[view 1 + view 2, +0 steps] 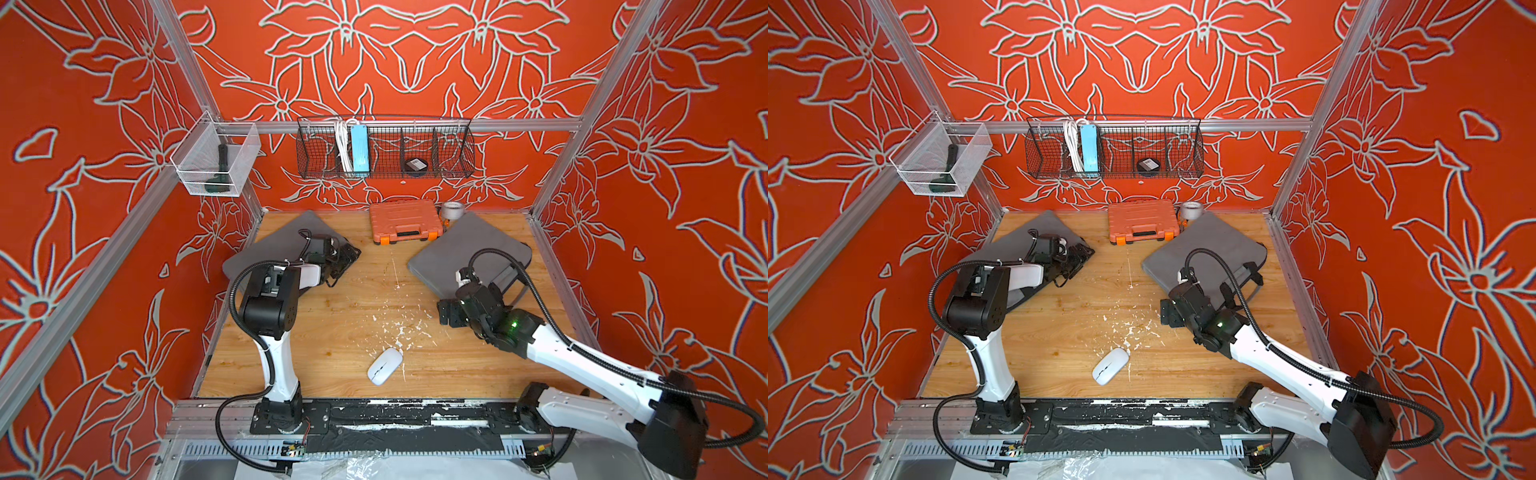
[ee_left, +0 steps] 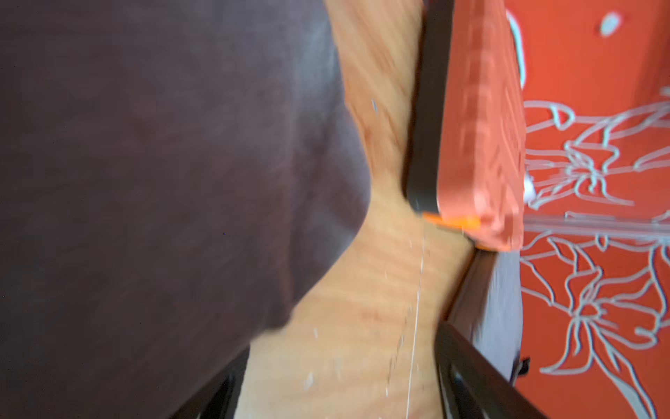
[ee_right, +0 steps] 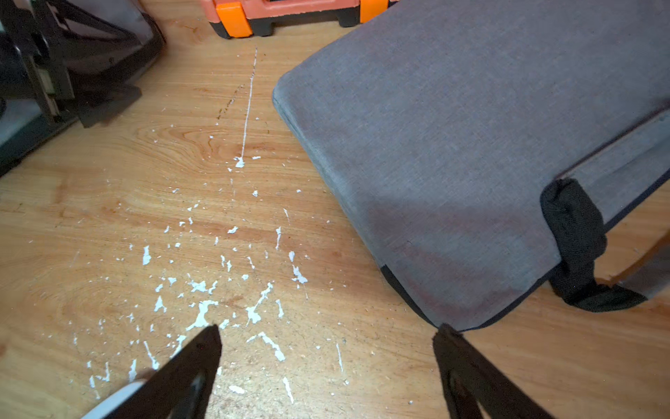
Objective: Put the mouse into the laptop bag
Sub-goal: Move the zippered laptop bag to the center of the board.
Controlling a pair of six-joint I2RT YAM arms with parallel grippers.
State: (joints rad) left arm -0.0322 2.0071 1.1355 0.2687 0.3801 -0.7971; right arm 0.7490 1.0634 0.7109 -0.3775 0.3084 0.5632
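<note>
Mouse, white oval plastic, lies diagonally by the wooden table's front edge. Closest is the right gripper, jaws spread; left gripper spread too.

No text, brand or number readable anywhere, pale label on the black round thing in the wire basket, too small to read

The mouse was smooth, glossy white plastic. The laptop bag was matt grey woven cloth with black webbing straps. The table was wood-grain board flecked with white chips; the tool case was ribbed orange plastic.
</note>
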